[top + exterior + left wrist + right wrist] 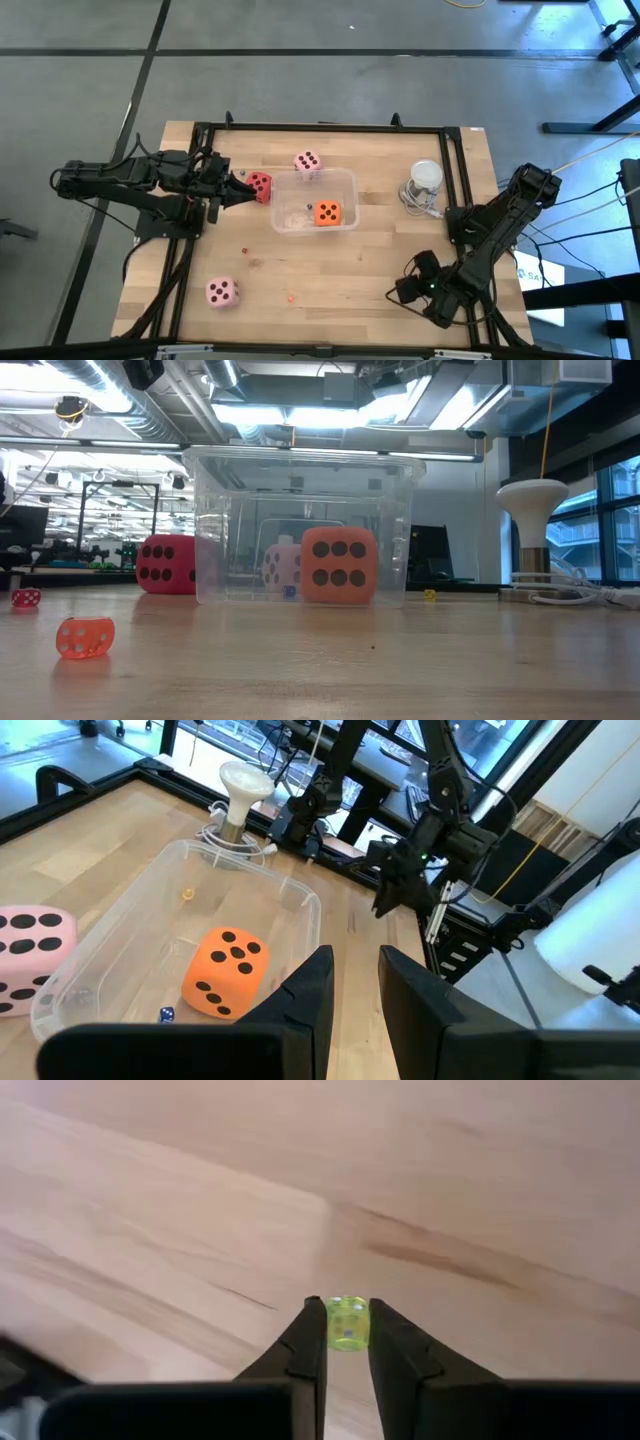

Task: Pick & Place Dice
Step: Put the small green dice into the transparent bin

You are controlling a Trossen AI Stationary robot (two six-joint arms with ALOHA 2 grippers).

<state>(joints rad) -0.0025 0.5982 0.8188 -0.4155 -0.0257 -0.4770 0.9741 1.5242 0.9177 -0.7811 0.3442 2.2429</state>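
Dice of soft foam lie about the wooden table (380, 270): one pink die (222, 291) nearest, an orange die (327, 213) inside the clear plastic tub (347, 186), a red die (260, 186) beside the tub, and a second pink die (307, 162) behind it. The right gripper (347, 1342) pinches a tiny translucent yellow die (347, 1323) low over the boards. The left gripper (355, 982), fingers narrowly parted on nothing, hangs by the red die.

Four big dice: one red (260, 185), one orange (327, 213), two pink (307, 162) (221, 292); one tub (345, 181).
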